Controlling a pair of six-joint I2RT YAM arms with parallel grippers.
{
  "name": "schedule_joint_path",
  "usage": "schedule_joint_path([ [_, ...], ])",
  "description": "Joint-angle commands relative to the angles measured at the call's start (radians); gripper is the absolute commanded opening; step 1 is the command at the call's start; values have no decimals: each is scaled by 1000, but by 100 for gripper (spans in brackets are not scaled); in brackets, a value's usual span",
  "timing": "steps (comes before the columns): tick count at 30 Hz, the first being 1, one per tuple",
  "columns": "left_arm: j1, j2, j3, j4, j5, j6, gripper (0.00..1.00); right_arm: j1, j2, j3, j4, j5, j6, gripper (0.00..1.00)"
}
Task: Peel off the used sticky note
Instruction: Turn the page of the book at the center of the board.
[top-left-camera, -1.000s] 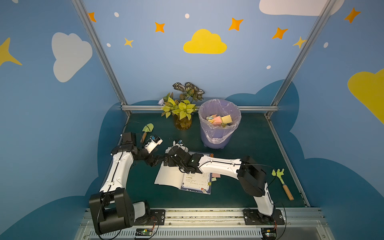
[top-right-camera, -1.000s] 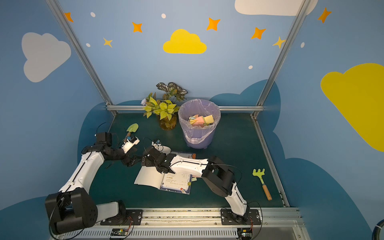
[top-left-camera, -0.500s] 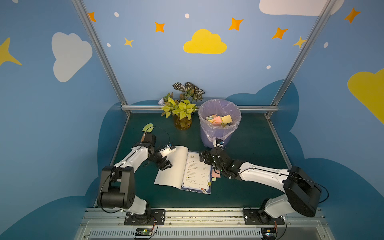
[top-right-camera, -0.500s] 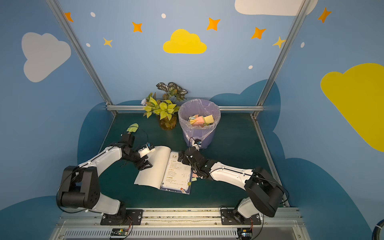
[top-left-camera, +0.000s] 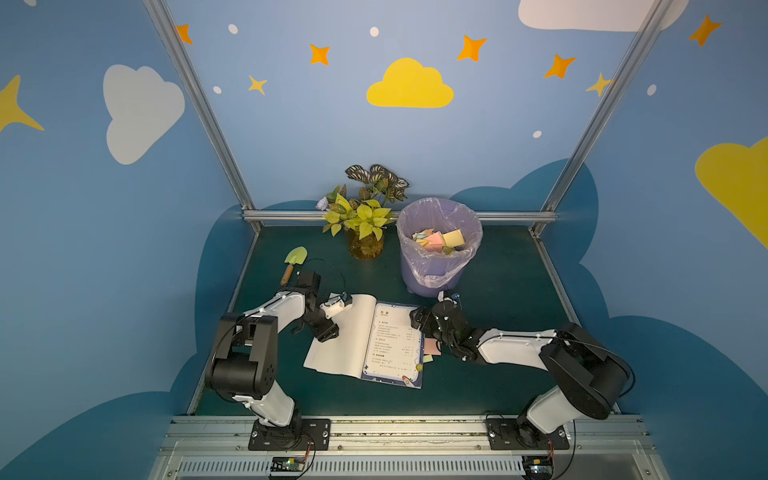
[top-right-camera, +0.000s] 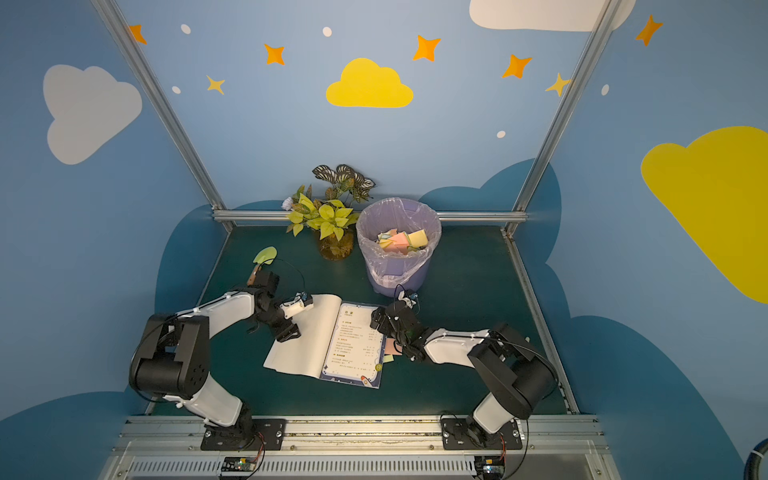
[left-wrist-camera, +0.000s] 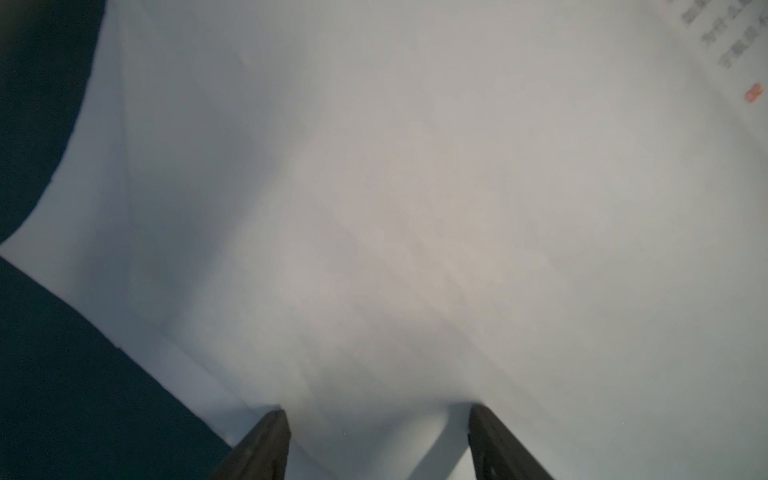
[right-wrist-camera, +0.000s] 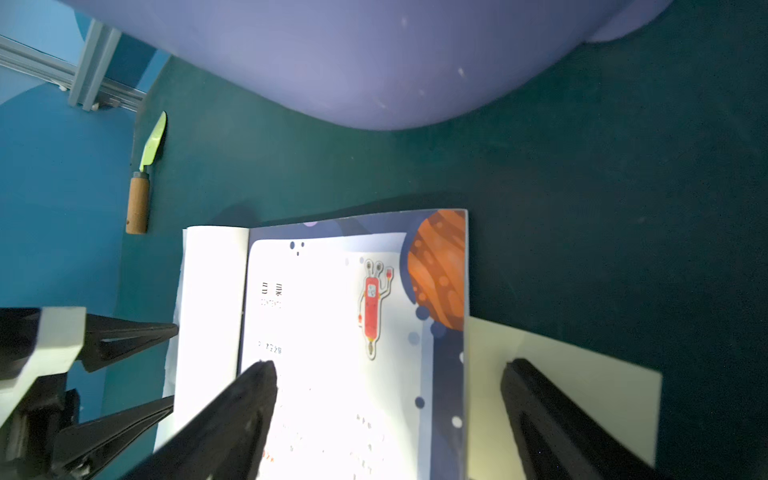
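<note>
My right claw (right-wrist-camera: 390, 365), jaws wide and empty, straddles the book's (top-left-camera: 353, 332) outer edge. A second ago it crowded my left claw (left-wrist-camera: 376, 411), which is now parted on the blank page. One right finger overlies the pale sticky note (right-wrist-camera: 590, 382), which lies flat and juts from that edge away from the spine. I cannot tell its long axis.

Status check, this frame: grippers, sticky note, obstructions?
Left gripper open, over blank page. Right gripper open, straddling book edge, one finger over yellow sticky note. Note not yet peeled. Nothing blocking.
</note>
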Motion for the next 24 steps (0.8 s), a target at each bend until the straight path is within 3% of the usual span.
schedule_joint_path([
  [1, -2, -8, -27, 4, -27, 20, 72, -6, 44, 24, 71, -74, -11, 89],
  [9, -2, -6, -34, 11, -35, 25, 71, 26, 71, 47, 87, -78, -9, 86],
  [18, -6, -5, -35, 15, -33, 29, 70, 123, -24, 108, -78, 66, -78, 86],
  [24, -6, -14, -44, 18, -35, 34, 70, 172, -28, 146, -108, 80, -93, 86],
])
